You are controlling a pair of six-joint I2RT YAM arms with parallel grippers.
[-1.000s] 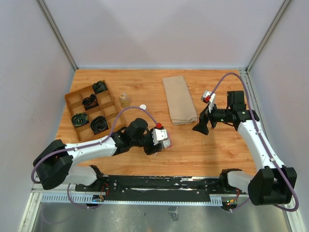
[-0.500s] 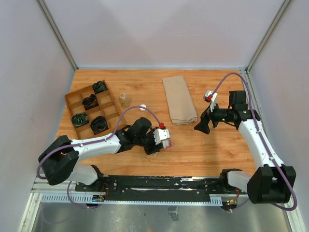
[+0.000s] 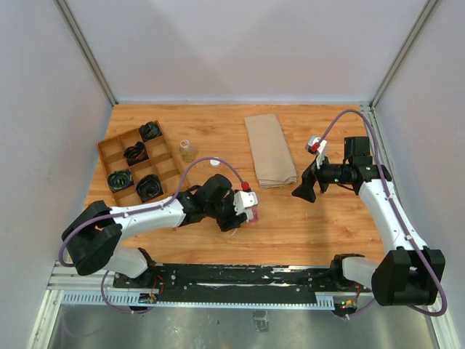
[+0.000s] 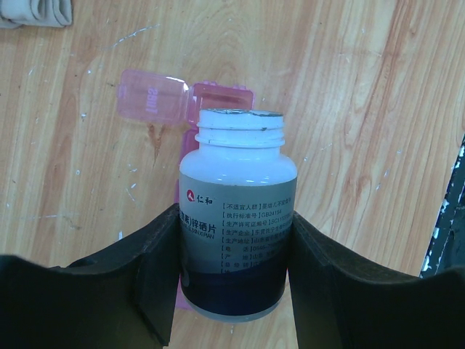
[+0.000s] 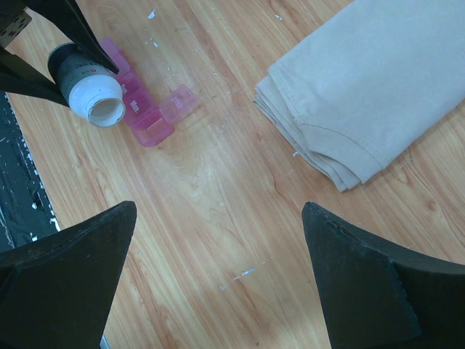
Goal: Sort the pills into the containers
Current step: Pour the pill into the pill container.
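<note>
- Containers point(image 4: 221, 94): pink strip flat on the tabletop point(image 3: 327, 225), near the front edge and a bit left of centre
- One end compartment has its lid point(image 4: 149, 97) flipped out sideways and lying on the wood; the other lids in the right wrist view look closed
- Can't tell whether any pills are in the open cell, and none can be made out on the wood
- Bottle point(image 4: 236, 218): white, grey label, no cap, held over the strip with its mouth pointing toward the open-lid end; it hides most of the strip in the left wrist view
- From the right wrist view the bottle is tipped, open mouth just beside the strip point(image 5: 138, 109); touching or not, can't tell
- Left pincer point(image 4: 236, 254): clenched on the bottle, one finger on each side of the labelled body
- Right pincer point(image 5: 218, 211): released, jaws wide, nothing between them; it hangs above bare wood right of centre, well apart from the strip
- Folded beige cloth point(image 3: 270, 149): between the two arms, toward the back, clear of the strip
- Wooden tray point(image 3: 167, 151): back left, black items in four cells
- Small clear bottle point(image 3: 187, 150) just right of the tray, with a white cap point(image 3: 214, 161) lying near it
</note>
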